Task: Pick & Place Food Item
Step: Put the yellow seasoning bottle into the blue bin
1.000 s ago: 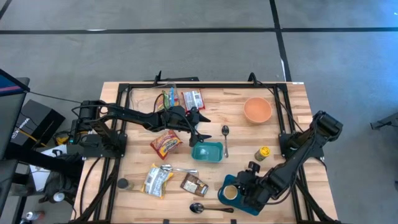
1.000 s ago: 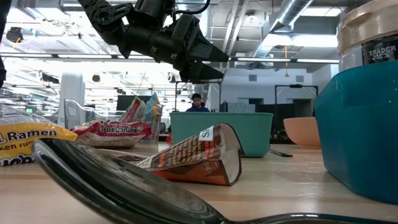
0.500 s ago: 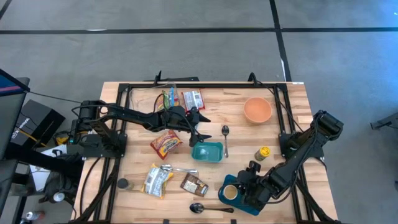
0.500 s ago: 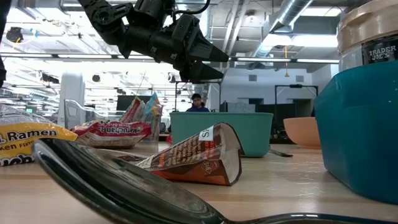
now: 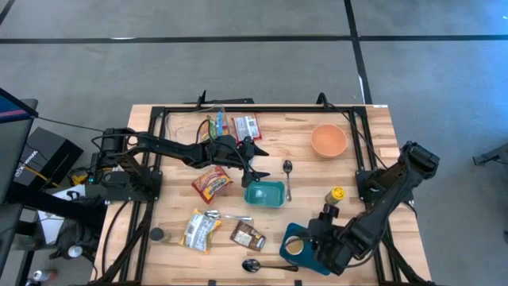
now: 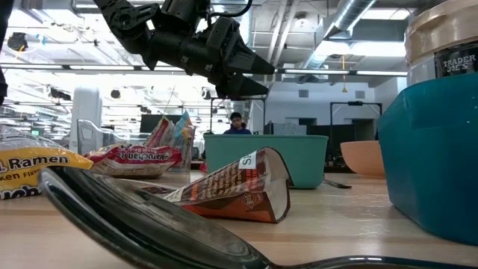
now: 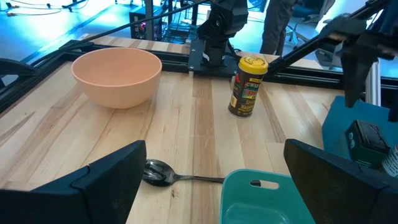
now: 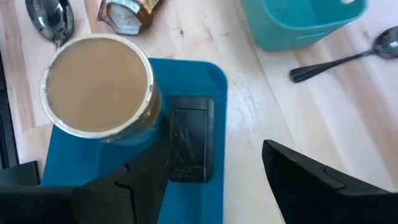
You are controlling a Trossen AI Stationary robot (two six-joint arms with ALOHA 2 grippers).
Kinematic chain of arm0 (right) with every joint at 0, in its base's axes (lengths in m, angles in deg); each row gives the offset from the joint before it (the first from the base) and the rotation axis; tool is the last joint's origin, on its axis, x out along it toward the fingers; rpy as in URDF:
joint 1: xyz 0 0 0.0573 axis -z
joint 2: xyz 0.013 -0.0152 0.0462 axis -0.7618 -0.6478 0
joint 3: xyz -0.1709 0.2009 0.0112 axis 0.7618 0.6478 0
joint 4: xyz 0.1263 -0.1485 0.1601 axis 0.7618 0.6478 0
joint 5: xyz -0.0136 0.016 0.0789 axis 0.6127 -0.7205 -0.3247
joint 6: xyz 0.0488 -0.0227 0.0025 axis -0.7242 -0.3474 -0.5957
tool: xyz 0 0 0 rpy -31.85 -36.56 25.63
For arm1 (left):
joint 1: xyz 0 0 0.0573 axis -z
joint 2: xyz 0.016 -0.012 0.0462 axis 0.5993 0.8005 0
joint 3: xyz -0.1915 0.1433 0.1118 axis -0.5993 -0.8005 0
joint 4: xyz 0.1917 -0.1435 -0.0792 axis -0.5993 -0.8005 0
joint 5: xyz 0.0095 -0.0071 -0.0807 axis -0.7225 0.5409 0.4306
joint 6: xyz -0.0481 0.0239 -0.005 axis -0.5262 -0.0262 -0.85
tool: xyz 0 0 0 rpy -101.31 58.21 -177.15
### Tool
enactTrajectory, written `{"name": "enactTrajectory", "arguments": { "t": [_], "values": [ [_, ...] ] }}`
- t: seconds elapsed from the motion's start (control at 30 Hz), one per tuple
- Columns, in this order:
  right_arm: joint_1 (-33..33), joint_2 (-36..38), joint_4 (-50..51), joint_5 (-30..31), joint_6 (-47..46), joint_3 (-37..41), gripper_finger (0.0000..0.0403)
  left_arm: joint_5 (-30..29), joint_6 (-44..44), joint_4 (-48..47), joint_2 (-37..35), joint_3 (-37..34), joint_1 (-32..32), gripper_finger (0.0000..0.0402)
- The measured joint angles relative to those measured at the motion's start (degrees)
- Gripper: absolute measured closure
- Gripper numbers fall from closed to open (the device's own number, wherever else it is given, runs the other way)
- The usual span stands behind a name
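R gripper [image 5: 317, 253] sits right above the dark blue tray [image 8: 214, 84], fingers spread apart, nothing between them. The round tan-lidded jar [image 8: 96, 84] stands upright in that tray, so the food item looks placed & let go. To do this step well, I'd say: lift straight up, keep fingers wide, don't clip the lid or drag the tray, which sits near the table's front edge. Watch the brown snack packet [image 5: 248, 236] & spoon [image 5: 252, 265] just beside the tray. L gripper [image 5: 252, 172] waits over the teal bin [image 5: 264, 193], fingers wide, empty.
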Motion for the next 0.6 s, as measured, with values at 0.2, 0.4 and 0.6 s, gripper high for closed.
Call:
{"name": "enactTrajectory", "arguments": {
  "t": [0.2, 0.4, 0.6],
  "values": [
    [-2.0, 0.0, 5.1, 4.4, -2.7, -2.2, 0.0157, 0.0, 0.0, 0.0, 0.0, 0.0, 0.0, 0.0027],
    [-3.1, 0.0, 7.9, 8.1, -3.8, -3.2, 0.0160, 0.0, 0.0, 0.0, 0.0, 0.0, 0.0, 0.0027],
    [-3.0, 0.6, 9.9, 9.3, -5.5, -3.3, 0.0183, 0.0, 0.0, 0.0, 0.0, 0.0, 0.0, 0.0027]
  ]
}}
